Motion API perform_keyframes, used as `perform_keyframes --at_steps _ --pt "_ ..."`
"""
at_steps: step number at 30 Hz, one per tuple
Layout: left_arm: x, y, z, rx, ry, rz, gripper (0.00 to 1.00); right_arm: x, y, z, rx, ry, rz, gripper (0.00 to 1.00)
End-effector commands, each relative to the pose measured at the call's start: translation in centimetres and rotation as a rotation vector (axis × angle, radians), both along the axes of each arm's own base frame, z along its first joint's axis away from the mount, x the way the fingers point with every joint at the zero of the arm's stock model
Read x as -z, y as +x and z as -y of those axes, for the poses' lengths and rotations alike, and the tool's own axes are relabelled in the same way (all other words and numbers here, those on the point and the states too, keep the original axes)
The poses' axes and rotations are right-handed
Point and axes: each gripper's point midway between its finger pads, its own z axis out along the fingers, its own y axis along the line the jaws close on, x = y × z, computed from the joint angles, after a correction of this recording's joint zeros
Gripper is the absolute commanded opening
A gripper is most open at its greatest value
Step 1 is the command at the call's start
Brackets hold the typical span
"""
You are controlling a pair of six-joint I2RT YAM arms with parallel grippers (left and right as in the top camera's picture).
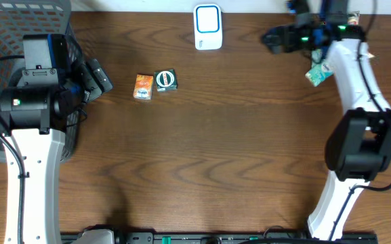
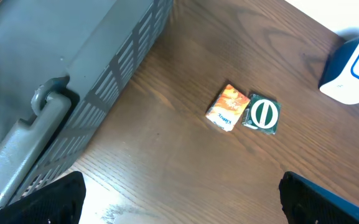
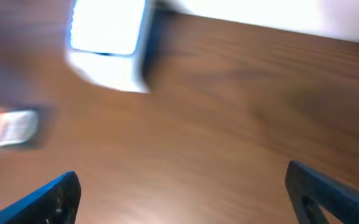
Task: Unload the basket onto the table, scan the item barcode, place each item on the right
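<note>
the item to scan cannot be singled out with certainty, since several small packets are out.

overhead: a pale packet [image 1: 317, 73] sits just behind the right claw [image 1: 271, 38], tight against the right arm [image 1: 347, 74]. whether it lies flat on the counter [image 1: 215, 169] i cannot tell. the scanner [image 1: 207, 27] stands ahead of that claw, near but apart. an orange packet [image 1: 143, 87] and a green packet [image 1: 166, 80] touch each other, just ahead of the left claw [image 1: 100, 78], with the basket [image 1: 5, 41] behind it.

left wrist: the left claw [image 2: 182, 208] is spread wide with nothing between its tips. the orange packet [image 2: 227, 107] and green packet [image 2: 263, 114] lie ahead of it, the scanner [image 2: 353, 68] farther off to its right and cut by the frame edge, and the basket [image 2: 73, 62] close on its left.

right wrist: the right claw [image 2: 188, 199] also stands wide and empty. the picture is smeared; the scanner [image 3: 107, 43] shows ahead to the left, and an orange blur at the left edge is probably the orange packet.

my reading is that no packet is being shown to the scanner now, the two ahead of the left claw look untouched, and nothing proves a scan done. no barcode is legible anywhere.
</note>
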Motion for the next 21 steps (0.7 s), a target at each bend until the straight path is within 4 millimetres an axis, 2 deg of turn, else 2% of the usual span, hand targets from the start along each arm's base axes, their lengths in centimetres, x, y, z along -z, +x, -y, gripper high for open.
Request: perform_keyframes --at_steps 1,4,9,13,15,16,17,18,19,21 --pt "-0.2 -0.2 -0.2 -0.015 -0.001 0.005 0.97 -3.0 -3.0 -8.4 -0.239 0.272 -0.030 0.99" --pt "-0.2 -0.2 -0.2 -0.014 -0.001 0.005 0.98 -2.0 -2.9 -11.9 -0.182 0.229 -0.075 0.99" --pt "-0.2 -0.2 -0.2 -0.014 -0.001 0.005 0.98 0.7 -3.5 -17.6 -0.095 0.042 -0.060 0.99" --pt "-0.2 -0.2 -0.2 -0.015 -0.001 0.005 0.98 0.8 -4.5 -22.6 -0.087 -0.073 0.045 0.99" --pt "-0.2 -0.1 -0.2 -0.014 0.000 0.005 0.98 0.7 -4.6 -23.9 -0.041 -0.109 0.081 0.98" --pt "-0.2 -0.2 -0.2 -0.014 -0.001 0.005 0.98 0.7 -4.7 -24.6 -0.012 -0.112 0.092 0.91" --pt "-0.2 -0.2 -0.2 -0.014 -0.001 0.005 0.98 0.8 -5.0 -25.5 0.002 -0.105 0.094 0.75" --pt "-0.2 -0.2 -0.2 -0.014 -0.001 0.005 0.98 0.9 -5.3 -26.5 -0.006 -0.091 0.097 0.70" --pt "-0.2 -0.2 -0.2 -0.014 -0.001 0.005 0.98 1.0 -5.7 -27.6 -0.022 -0.074 0.096 0.68" --pt "-0.2 -0.2 -0.2 -0.014 -0.001 0.005 0.98 1.7 -6.3 -29.1 -0.032 -0.056 0.090 0.73"
